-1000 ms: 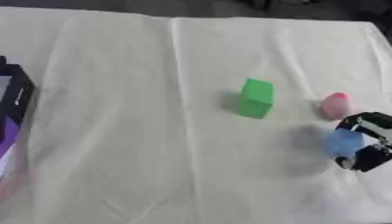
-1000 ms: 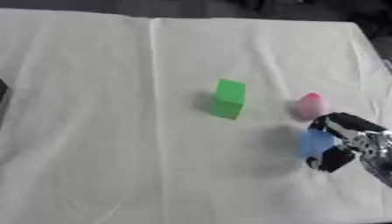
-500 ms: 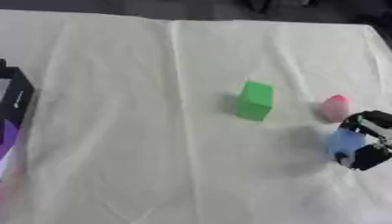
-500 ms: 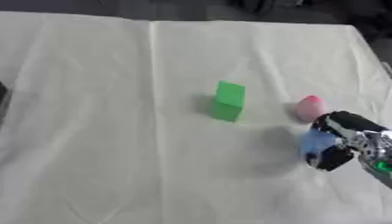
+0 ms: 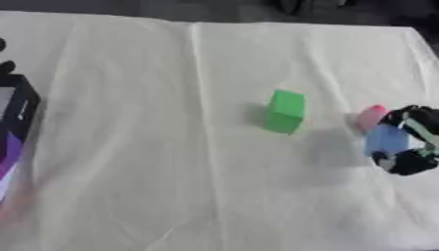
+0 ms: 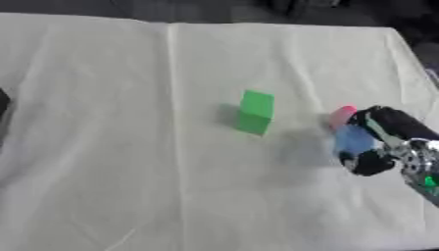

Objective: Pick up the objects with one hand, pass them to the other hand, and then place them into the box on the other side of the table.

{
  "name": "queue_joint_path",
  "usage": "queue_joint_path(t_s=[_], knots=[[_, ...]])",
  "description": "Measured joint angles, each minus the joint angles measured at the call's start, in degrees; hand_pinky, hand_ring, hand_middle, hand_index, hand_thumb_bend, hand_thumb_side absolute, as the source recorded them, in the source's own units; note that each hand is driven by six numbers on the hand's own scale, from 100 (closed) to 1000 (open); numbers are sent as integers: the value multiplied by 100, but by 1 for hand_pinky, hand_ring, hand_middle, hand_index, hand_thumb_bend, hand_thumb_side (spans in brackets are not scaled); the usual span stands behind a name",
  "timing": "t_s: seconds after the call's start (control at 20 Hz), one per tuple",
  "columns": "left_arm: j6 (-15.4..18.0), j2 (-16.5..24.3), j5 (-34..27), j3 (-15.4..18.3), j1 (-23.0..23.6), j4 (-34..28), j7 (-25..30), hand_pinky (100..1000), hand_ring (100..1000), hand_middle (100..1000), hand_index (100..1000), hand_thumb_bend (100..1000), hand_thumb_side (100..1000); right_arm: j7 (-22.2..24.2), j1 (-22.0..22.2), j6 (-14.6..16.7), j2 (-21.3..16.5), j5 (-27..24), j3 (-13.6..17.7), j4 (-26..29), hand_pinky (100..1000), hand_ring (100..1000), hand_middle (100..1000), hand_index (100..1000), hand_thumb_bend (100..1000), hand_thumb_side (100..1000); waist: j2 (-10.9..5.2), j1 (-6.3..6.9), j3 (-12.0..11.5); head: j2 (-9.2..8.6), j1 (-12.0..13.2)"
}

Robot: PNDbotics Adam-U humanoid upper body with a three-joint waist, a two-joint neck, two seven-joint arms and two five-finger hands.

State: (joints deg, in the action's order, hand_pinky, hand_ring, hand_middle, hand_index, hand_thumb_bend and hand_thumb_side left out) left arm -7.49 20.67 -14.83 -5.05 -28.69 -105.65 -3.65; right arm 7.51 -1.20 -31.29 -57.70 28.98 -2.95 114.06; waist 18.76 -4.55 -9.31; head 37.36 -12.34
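Right eye view: at 3 o'clock, the right hand (image 6: 381,147) has curled round the blue object (image 6: 353,139), slightly raised since a second ago; handover comes next.

Right hand (image 6: 390,142) is black-fingered, with silver metal and green at the wrist.

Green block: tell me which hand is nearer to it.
Right. The right hand is just to the right of the green block, curled round a blue object beside a pink one. The left hand shows only at the left edge of the left eye view.
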Motion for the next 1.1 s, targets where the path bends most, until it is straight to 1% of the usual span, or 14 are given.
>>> queue_joint_path(t_s=[0.1,0.25,0.45,0.65,0.75,0.85,0.95,1.05,1.1], knots=[[-22,6,-18,-13,-8,-14,13,931,1000,905,821,430,584,-182,-291,182,19,120,-71,0,805,602,466,462,108,100,-33,27,-10,30,34],[-72,80,-29,-66,-68,-35,47,930,1000,905,821,428,580,-461,-733,461,162,294,-197,0,791,593,473,466,100,100,-111,83,-22,35,96],[-114,308,9,-152,-187,-90,109,922,1000,903,822,449,544,-830,-1324,830,415,245,-376,-1,742,564,491,476,100,100,-250,150,-20,64,253],[30,559,256,-280,-404,-212,281,915,1000,902,831,466,512,-1189,-1893,1188,759,-39,-658,-1,725,551,499,480,100,100,-266,198,20,78,421],[141,648,423,-362,-501,-270,410,914,1000,904,842,472,475,-1360,-2145,1360,918,-207,-804,-1,710,540,501,479,100,100,-278,201,41,77,506],[257,703,596,-481,-596,-294,560,914,1000,905,845,476,464,-1478,-2380,1530,1078,-382,-920,-1,707,539,503,481,100,100,-289,200,66,77,582],[345,707,777,-629,-678,-292,730,912,1000,904,847,475,485,-1488,-2591,1711,1242,-562,-1033,-1,711,541,501,480,100,100,-313,200,83,78,628],[378,676,1009,-765,-738,-249,937,913,1000,902,841,466,510,-1413,-2779,2046,1376,-910,-1078,-1,716,543,499,479,100,100,-320,197,102,80,659],[349,622,1113,-829,-767,-214,1032,918,1000,906,839,464,537,-1362,-2851,2211,1423,-1082,-1071,-1,720,546,495,478,100,100,-322,196,113,82,670]])
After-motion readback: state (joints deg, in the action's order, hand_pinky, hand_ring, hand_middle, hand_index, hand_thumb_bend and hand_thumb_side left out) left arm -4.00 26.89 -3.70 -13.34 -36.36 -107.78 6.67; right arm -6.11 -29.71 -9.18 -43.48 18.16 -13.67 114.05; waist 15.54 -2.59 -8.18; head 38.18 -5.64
